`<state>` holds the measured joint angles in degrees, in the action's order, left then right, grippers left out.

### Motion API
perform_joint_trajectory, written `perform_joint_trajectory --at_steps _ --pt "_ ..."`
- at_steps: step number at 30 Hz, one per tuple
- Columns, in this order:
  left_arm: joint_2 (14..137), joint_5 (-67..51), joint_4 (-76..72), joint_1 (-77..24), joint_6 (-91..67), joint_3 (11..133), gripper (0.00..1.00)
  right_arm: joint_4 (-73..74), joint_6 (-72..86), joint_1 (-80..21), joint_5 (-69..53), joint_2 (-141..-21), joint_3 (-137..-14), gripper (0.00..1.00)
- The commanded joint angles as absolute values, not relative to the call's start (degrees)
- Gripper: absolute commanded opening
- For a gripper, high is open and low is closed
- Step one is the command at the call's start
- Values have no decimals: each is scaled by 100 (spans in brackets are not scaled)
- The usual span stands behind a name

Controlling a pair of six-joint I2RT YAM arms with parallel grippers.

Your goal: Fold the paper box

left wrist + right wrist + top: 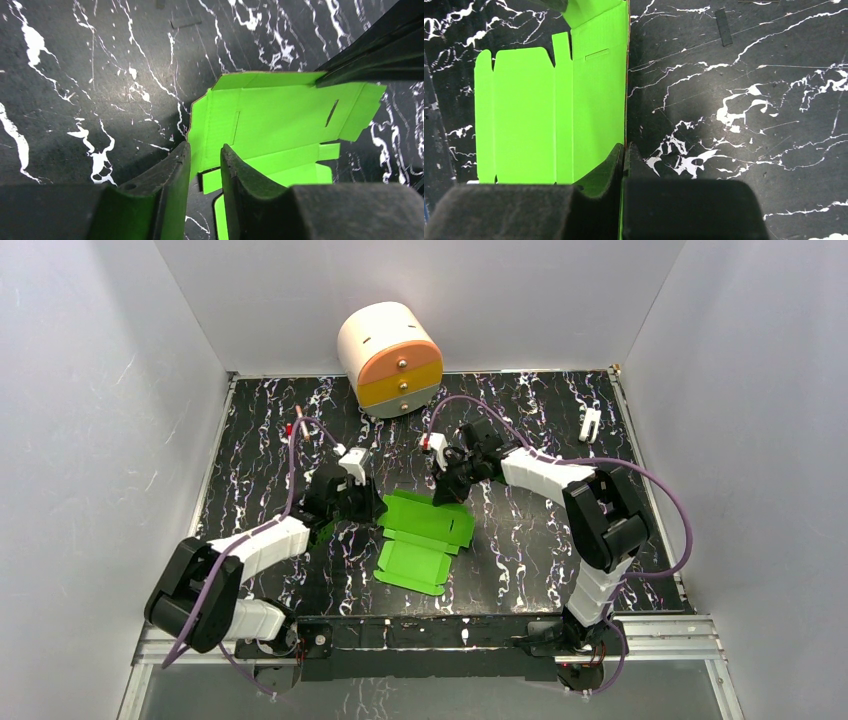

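Card of the paper box (425, 530) looked light, thin and crease-prone, best held by edges: right jaws clamped one edge, left jaws stood ajar around another.

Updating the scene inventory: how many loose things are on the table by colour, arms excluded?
Green: 1, paper box, a flat sheet
Cream, with orange and yellow drawers: 1, drawer unit
White: 1, small piece near the far right edge, too small to identify
Red: 1, small piece at the back left
Pink and white: 1, stick at the back left
Total: at least 5
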<state>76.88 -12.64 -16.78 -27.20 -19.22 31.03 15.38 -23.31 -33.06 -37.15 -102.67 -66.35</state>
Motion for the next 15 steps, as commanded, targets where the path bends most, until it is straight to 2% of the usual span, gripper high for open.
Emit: perform_joint_trajectory --at_steps 1,7,15 --pt "7229 -869 -1874 -2742 -2209 3406 29 1568 -2623 -3332 -3448 -9914 -6871 0" --pt "7048 -748 -1909 -2734 -2429 3723 42 1547 -2863 -3360 -3289 -9697 -6841 0" --pt "7690 -899 -1613 -2723 -2781 4431 43 1412 -3255 -3430 -3174 -9531 -6688 0"
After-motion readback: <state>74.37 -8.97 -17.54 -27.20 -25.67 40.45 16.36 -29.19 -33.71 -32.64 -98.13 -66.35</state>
